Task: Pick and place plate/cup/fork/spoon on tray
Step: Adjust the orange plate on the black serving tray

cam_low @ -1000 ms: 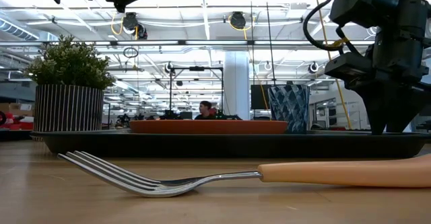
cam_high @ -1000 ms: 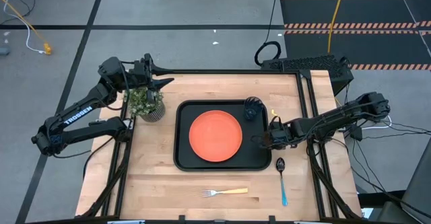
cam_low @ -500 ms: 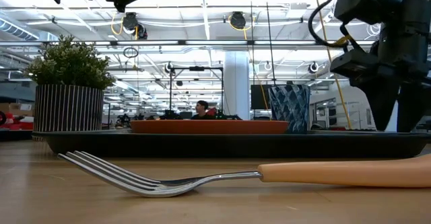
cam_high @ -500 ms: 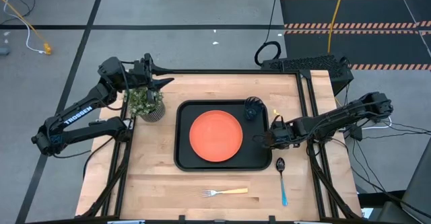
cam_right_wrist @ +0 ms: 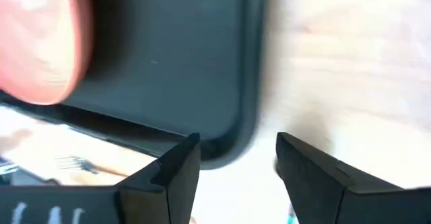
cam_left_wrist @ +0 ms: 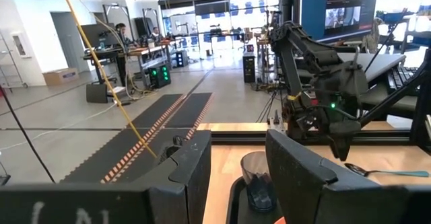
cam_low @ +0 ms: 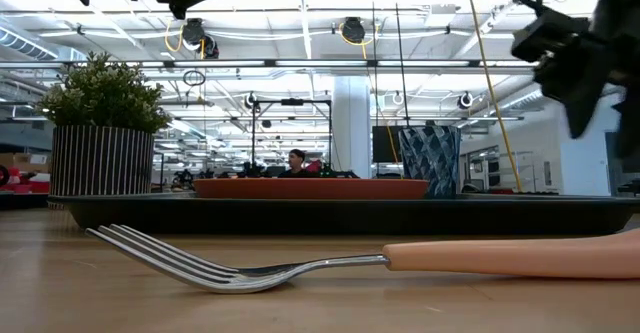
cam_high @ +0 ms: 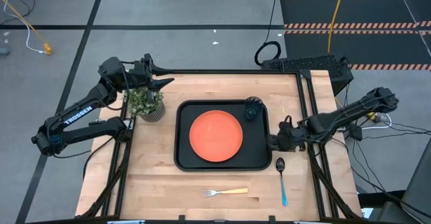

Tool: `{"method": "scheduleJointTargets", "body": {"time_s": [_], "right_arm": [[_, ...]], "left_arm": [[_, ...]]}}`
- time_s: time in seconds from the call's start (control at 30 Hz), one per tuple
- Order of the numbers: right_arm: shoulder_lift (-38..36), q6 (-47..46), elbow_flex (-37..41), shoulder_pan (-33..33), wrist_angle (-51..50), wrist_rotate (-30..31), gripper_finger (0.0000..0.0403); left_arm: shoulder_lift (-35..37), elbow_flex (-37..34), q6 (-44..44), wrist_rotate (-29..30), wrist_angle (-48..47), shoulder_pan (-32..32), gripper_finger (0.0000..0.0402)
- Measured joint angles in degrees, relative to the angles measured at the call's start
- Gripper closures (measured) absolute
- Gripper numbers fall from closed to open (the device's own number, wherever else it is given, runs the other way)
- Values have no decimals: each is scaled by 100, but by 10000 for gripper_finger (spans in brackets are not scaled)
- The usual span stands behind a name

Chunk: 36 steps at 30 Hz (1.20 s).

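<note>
The black tray (cam_high: 183, 158) lies mid-table with the orange plate (cam_high: 215, 135) flat on it and the dark cup (cam_high: 252, 107) upright in its far right corner. The fork (cam_high: 225, 192) lies on the wood near the front edge. To the right of the tray lies the blue-handled spoon (cam_high: 282, 182). My right gripper (cam_high: 272, 142) hangs open just above the tray's right rim, near its front right corner (cam_right_wrist: 232, 140), touching nothing. My left gripper (cam_high: 163, 83) stays open, raised above the plant at the far left.
A striped pot with a green plant (cam_high: 147, 103) stands on the table left of the tray, under my left arm. Bare wood lies in front of the tray around the fork, and to the right around the spoon (cam_left_wrist: 377, 172).
My right gripper has opened, risen and drawn back toward the table's right edge, from over the tray's right part to its right rim. The plate, cup, fork and spoon have stayed where they were.
</note>
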<state>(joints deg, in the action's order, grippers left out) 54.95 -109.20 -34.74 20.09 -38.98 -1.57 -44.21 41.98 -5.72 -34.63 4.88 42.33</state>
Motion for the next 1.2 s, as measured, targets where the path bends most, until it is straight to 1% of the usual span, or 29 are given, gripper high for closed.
{"method": "scheduleJointTargets", "body": {"time_s": [0.13,0.27,0.4,0.6,0.8,0.9,0.97,1.07,1.2], "right_arm": [[97,-592,0,535,112,30,219],[337,-935,-63,1038,636,453,219],[727,-1131,-448,1465,749,756,220],[1491,-1731,-1099,1947,707,788,220],[2531,-2143,-1682,2180,701,707,220],[2928,-2344,-2022,2214,512,244,220],[3129,-2407,-2307,2237,174,147,220],[3348,-2346,-2712,2220,-440,309,220],[3533,-1962,-3184,2040,-1067,999,220]], "left_arm": [[-1,0,-1,0,-28,0,256],[0,0,-2,0,-43,0,256],[0,0,0,0,-48,2,256],[114,0,-15,0,-153,0,256],[333,0,-132,2,-187,0,256],[382,0,-129,2,-179,2,256],[385,0,-150,2,-162,2,256],[383,0,-157,2,-19,2,256],[385,0,-121,2,215,0,256]]}}
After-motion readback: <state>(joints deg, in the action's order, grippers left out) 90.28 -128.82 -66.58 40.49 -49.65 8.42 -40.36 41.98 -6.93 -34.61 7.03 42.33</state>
